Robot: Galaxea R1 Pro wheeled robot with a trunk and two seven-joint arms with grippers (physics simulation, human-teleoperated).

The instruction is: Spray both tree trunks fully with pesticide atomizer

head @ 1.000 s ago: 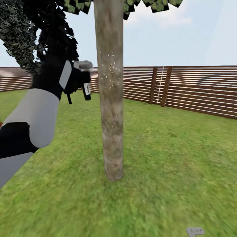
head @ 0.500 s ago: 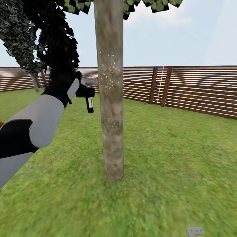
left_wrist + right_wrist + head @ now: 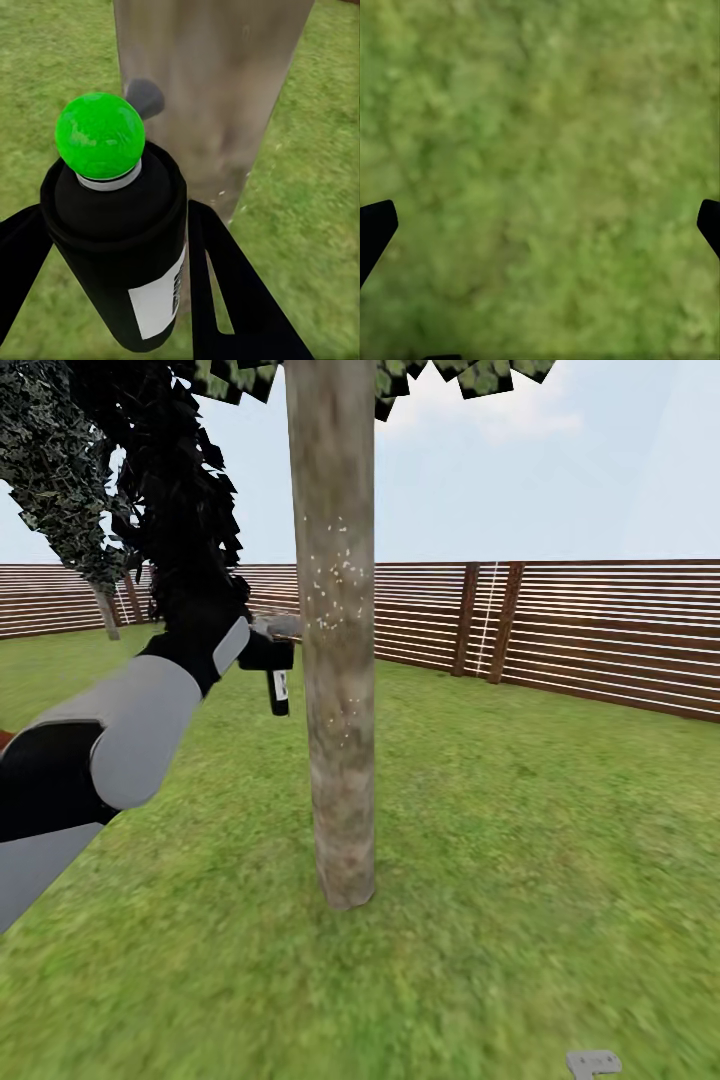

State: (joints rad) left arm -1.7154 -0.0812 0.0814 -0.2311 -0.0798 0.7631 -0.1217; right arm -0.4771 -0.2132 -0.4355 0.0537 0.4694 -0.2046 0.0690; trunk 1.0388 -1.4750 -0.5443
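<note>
A tree trunk (image 3: 335,660), mottled grey-brown with fine pale specks at mid height, rises from the lawn in the middle of the head view. My left gripper (image 3: 262,652) is raised just left of it, shut on the pesticide atomizer (image 3: 279,690), which hangs close to the bark. In the left wrist view the atomizer (image 3: 120,225) is a black canister with a green ball on top and a white label, held between my black fingers (image 3: 229,292), with the trunk (image 3: 217,90) right behind it. My right gripper (image 3: 540,225) hangs open over grass.
A brown slatted fence (image 3: 580,630) runs along the back. A dark-leaved conifer (image 3: 150,480) stands behind my left arm, with a thin trunk (image 3: 106,612) far left. Lawn stretches on every side of the tree. A small grey object (image 3: 593,1063) sits at the lower edge.
My left arm has carried the atomizer down and to the right, closer to the trunk. The trunk, fence and camera have stayed put.
</note>
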